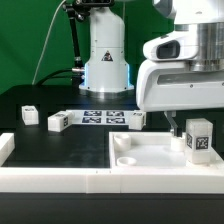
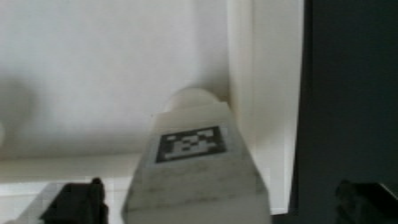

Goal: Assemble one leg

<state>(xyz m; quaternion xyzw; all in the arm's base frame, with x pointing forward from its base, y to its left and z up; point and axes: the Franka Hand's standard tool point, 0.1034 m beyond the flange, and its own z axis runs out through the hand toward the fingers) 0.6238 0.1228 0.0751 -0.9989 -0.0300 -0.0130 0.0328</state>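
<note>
1. We see the small white plastic rectangular leg [image 1: 198, 140], with a black-and-white square tag on one face, standing upright on the large white square panel [image 1: 160, 176] with a raised rim, near the panel's corner on the exterior view's right. We judge it stands there because that corner is where it gets joined
2. The arm's two-finger gripper [image 1: 176, 127] hangs low over that same corner, pointing down. We take this as the approach for closing on the leg and seating it
3. In the wrist view the leg [image 2: 192, 150] lies between the two dark fingertips [image 2: 75, 203] with a plain gap on either side, so the gripper [image 2: 222, 205] is spread wide and has hold of nothing
4. In the exterior view the leg shows just beside the fingers, toward the exterior view's right. From there we cannot tell how deep between them it sits
5. Three more small white blocks [image 1: 58, 121] rest on the black table [image 1: 60, 142] near the marker board [image 1: 100, 117], well apart from the gripper. We judge they are parked there for later steps
</note>
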